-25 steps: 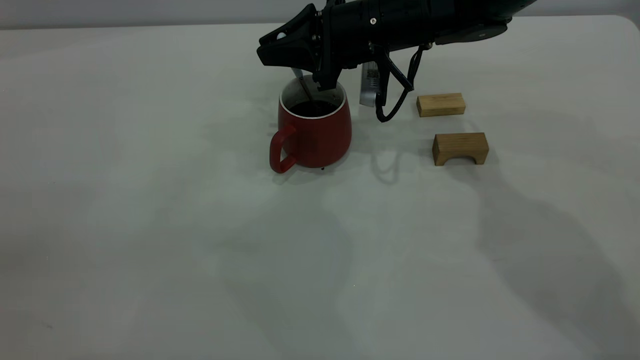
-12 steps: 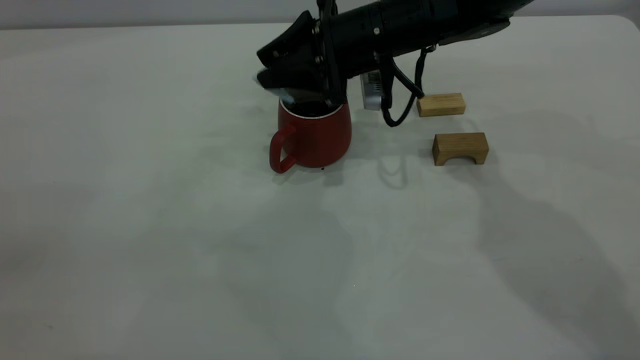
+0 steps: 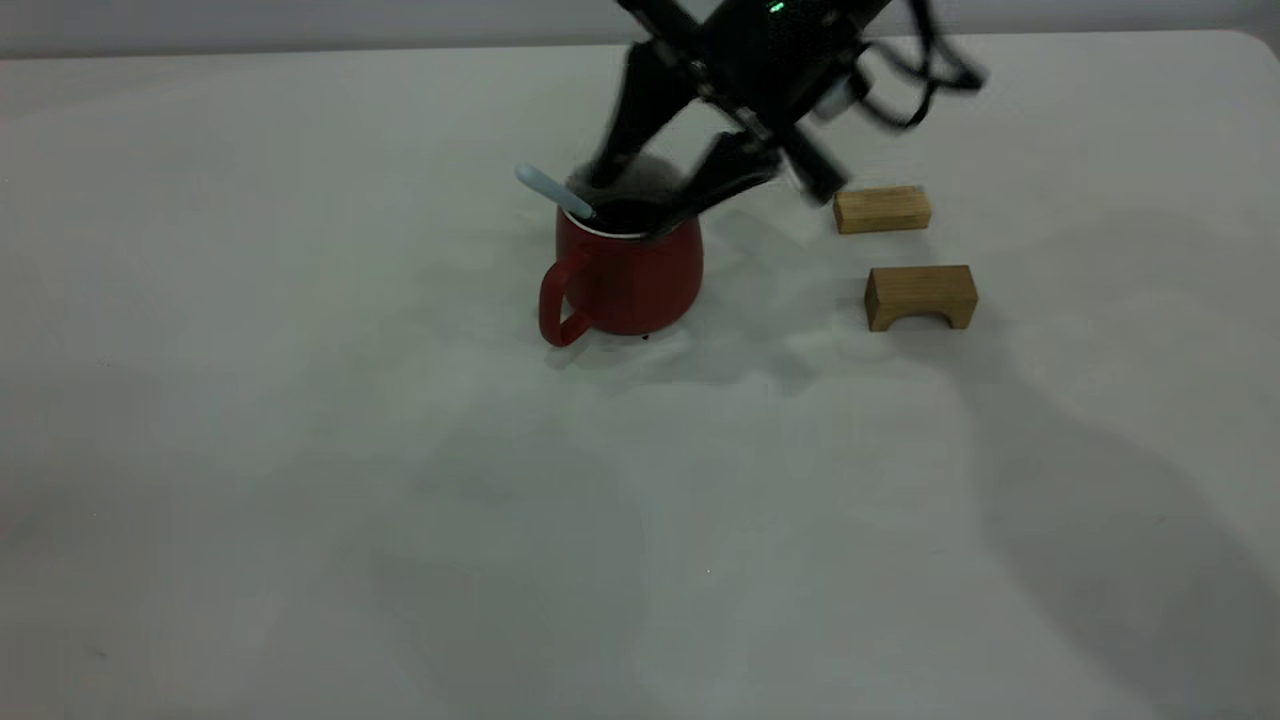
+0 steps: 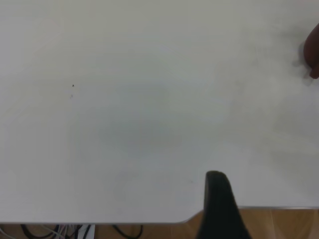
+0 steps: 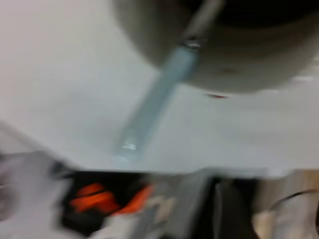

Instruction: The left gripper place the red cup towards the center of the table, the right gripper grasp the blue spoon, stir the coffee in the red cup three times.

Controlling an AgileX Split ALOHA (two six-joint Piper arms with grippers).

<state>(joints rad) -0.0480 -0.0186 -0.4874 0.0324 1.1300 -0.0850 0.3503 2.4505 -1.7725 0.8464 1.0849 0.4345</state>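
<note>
The squat dark red ceramic cup (image 3: 628, 270) with a loop handle stands upright near the middle of the wide off-white counter (image 3: 300, 450), and the slim spoon with a pale blue handle (image 3: 555, 191) leans in it, bowl end down in the dark coffee (image 3: 625, 214), handle sticking out over the rim on the handle side. The black right tool (image 3: 655, 195) hangs just above the cup with its two tapered fingers spread apart, released from the spoon. Two tan wooden blocks (image 3: 900, 255) lie beside the cup, and the left tool (image 4: 219, 209) hangs high above the counter, well apart; I cannot tell whether it is clenched.
</note>
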